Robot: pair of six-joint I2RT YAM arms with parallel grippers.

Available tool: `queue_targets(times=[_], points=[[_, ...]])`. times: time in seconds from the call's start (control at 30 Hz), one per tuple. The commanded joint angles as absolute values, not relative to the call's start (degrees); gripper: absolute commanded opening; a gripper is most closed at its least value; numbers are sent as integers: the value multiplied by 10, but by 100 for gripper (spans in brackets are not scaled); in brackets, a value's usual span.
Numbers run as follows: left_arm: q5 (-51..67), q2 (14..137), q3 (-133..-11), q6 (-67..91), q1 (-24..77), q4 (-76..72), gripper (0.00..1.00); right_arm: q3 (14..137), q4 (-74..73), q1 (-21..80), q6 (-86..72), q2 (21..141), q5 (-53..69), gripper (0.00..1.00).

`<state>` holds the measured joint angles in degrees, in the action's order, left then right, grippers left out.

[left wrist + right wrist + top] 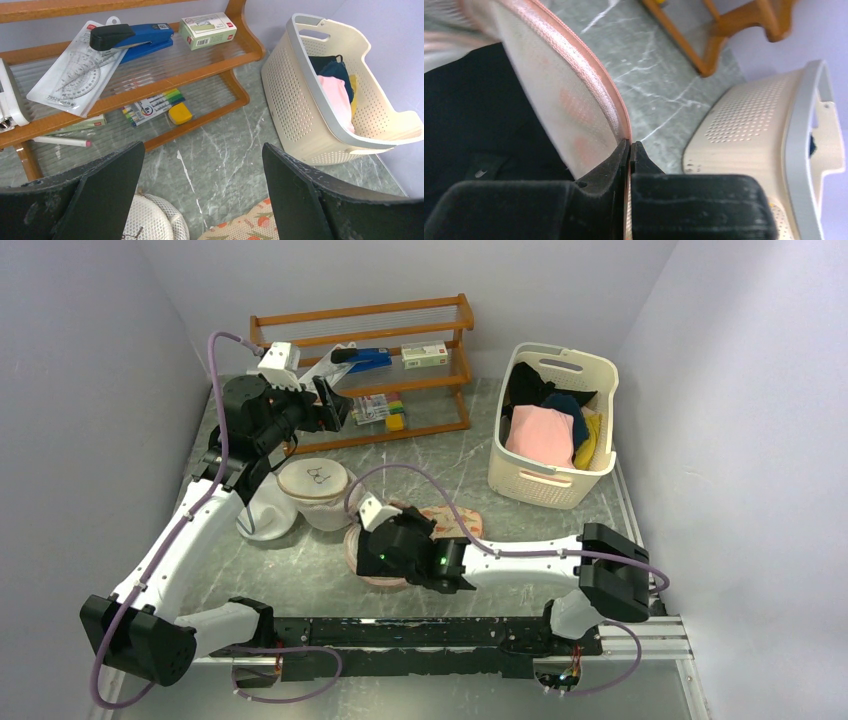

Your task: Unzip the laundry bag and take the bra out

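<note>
so the right gripper (630, 150) is pinched tight on the laundry bag (569, 115) rim; the left gripper (202, 152) is spread wide, holding nothing, near the shelf (200, 69)

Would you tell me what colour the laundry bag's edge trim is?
Pink; the edge trim shows best in the right wrist view.

Top external: overhead, whole table (470, 470). Left wrist: faces shelf (210, 117), basket (295, 100). Right wrist: close-up, shares basket.
</note>
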<state>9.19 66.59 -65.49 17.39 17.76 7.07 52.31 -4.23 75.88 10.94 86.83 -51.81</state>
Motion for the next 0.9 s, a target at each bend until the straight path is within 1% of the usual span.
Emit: queue_targets(times=[0.0,0.07,0.17,0.33,0.43,0.5,0.57,0.63,0.67,0.7,0.73,0.77,0.8,0.83,0.87], points=[[103,660,-655,177,171,51,99,520,85,713,196,891,-566,0],[100,659,-655,176,171,53,99,519,124,699,235,902,-549,0],[100,656,-654,177,170,52,99,520,206,676,303,929,-553,0],[99,653,-654,177,167,52,99,552,227,627,312,977,-513,1],[95,652,-654,175,167,54,99,569,229,616,310,999,-528,11],[96,651,-655,176,165,55,99,591,203,608,289,1006,-529,17],[99,650,-655,178,163,53,99,599,190,598,276,1012,-532,22],[102,649,-653,180,160,51,99,602,189,590,277,1015,-537,32],[104,649,-653,181,159,50,99,607,183,587,275,1017,-539,40],[105,650,-654,182,158,51,99,613,174,583,270,1018,-542,49],[106,651,-655,183,156,52,99,624,157,579,259,1019,-542,63],[106,652,-655,184,155,52,99,635,137,576,243,1019,-540,73],[107,653,-655,184,154,53,99,645,111,574,225,1018,-534,81],[108,654,-655,184,153,53,99,654,88,571,210,1016,-529,85],[109,654,-655,185,153,53,99,662,67,569,196,1015,-528,88]])
